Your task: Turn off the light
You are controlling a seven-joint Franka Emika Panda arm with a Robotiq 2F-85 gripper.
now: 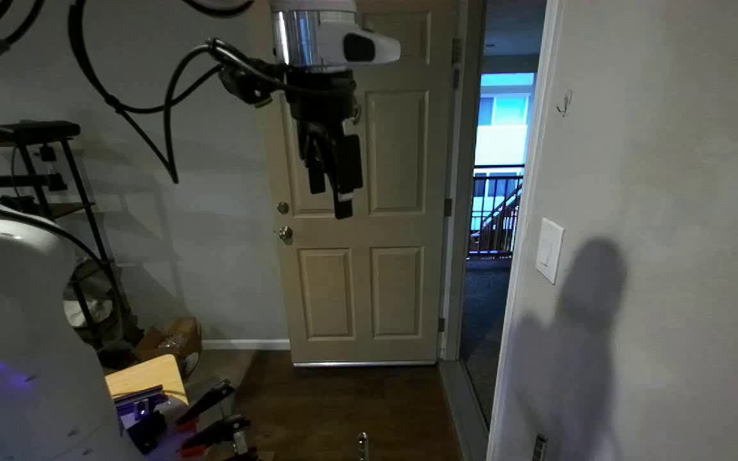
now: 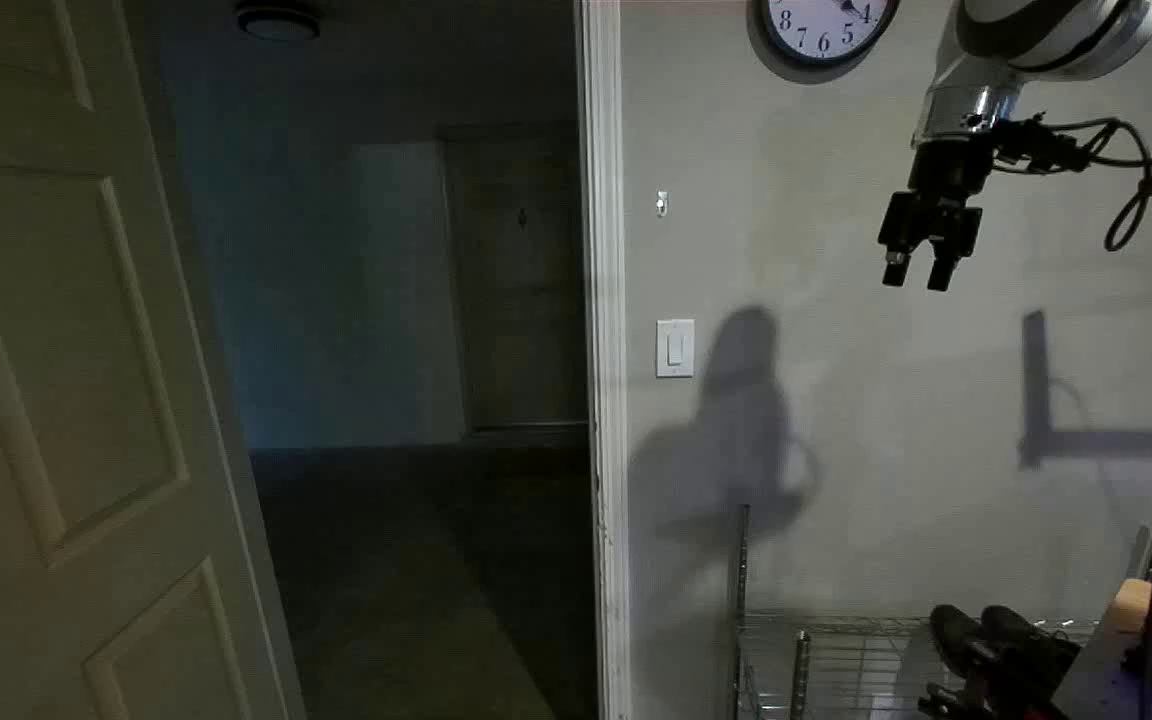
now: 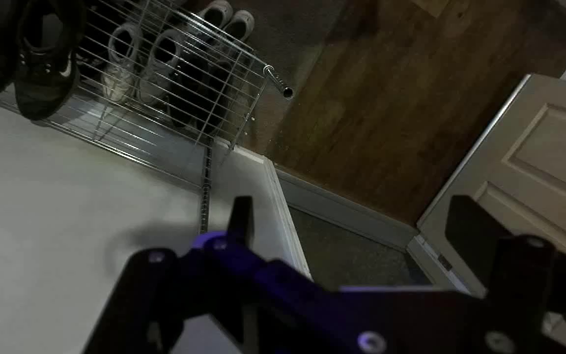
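The light's switch is a pale white upright wall plate with a rocker, beside the door frame, in both exterior views (image 1: 549, 250) (image 2: 675, 348). It does not show in the wrist view. No lit lamp is in view. My gripper hangs pointing down, higher than the switch and apart from it, in both exterior views (image 1: 330, 202) (image 2: 917, 277). Its black fingers are spread with nothing between them, as the wrist view also shows (image 3: 352, 199). Nothing touches the switch.
An open panelled door (image 1: 359, 230) stands by the doorway; its trim (image 2: 604, 360) runs beside the switch. A hook (image 2: 662, 203) and clock (image 2: 824, 25) hang on the wall. A wire shoe rack (image 3: 165, 64) stands low along it. Cables (image 1: 170, 109) loop from the arm.
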